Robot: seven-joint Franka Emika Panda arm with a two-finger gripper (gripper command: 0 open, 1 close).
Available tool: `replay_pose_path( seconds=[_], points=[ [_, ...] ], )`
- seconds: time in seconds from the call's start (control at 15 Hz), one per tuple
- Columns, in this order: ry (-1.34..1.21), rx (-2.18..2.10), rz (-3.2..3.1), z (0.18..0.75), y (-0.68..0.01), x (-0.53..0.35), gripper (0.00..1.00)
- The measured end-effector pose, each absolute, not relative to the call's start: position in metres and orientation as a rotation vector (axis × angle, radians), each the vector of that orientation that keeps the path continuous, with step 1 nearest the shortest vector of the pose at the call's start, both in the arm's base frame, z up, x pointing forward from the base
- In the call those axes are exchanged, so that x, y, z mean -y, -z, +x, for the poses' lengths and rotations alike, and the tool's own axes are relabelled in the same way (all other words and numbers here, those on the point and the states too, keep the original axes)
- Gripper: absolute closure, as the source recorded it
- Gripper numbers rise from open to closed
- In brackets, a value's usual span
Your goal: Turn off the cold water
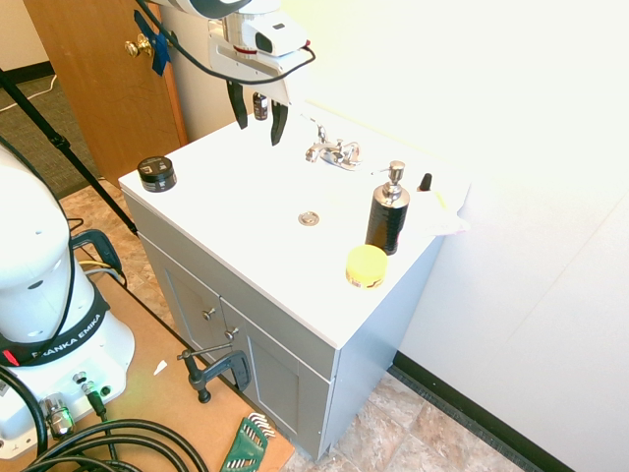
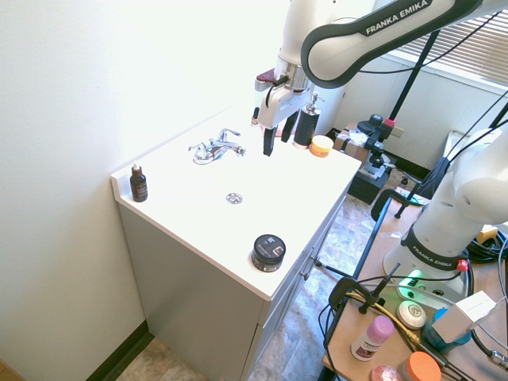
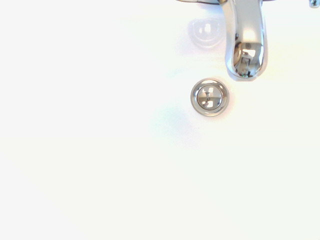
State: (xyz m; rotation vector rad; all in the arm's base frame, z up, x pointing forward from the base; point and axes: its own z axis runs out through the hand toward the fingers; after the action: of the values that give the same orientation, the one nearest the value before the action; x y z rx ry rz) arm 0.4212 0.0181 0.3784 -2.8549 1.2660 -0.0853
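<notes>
The grey vanity cabinet (image 1: 285,364) stood against the wall, carrying a white countertop (image 1: 226,197) with an overexposed sink basin set into it; the basin's edges could not be made out in any view. The white arm (image 2: 373,32) reached over the countertop from the room side, and its gripper (image 1: 257,120) hung above the basin, just beside the faucet (image 1: 332,151) and clear of it. The fingers (image 2: 270,141) were apart, pointing downward, with nothing between them. The chrome faucet sat at the back of the basin near the wall, its spout directed toward the drain (image 1: 309,218); its two handles were visible on either side of the spout, but which one served the cold water could not be determined. No water stream could be distinguished in the glare. In the wrist view the spout (image 3: 246,40) appeared close to the round chrome drain (image 3: 210,97). A black soap dispenser (image 1: 387,210) with a chrome pump stood at one end of the countertop, with a yellow round container (image 1: 366,265) just beside it near the front edge. A black round jar (image 1: 156,173) sat at the opposite front corner. A small dark dropper bottle (image 2: 139,184) stood at the back corner by the wall.
</notes>
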Motion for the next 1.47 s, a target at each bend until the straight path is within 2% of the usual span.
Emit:
replay_pose_path(
  seconds=[0.27, 0.93, 1.47],
  points=[
    [0.111, -1.313, -2.825, 0.437, -0.380, -0.011, 0.00],
    [0.351, -1.648, -2.736, 0.558, -0.335, 0.029, 0.00],
    [0.370, -1.753, -2.721, 0.567, -0.289, 0.076, 0.00]
  ],
)
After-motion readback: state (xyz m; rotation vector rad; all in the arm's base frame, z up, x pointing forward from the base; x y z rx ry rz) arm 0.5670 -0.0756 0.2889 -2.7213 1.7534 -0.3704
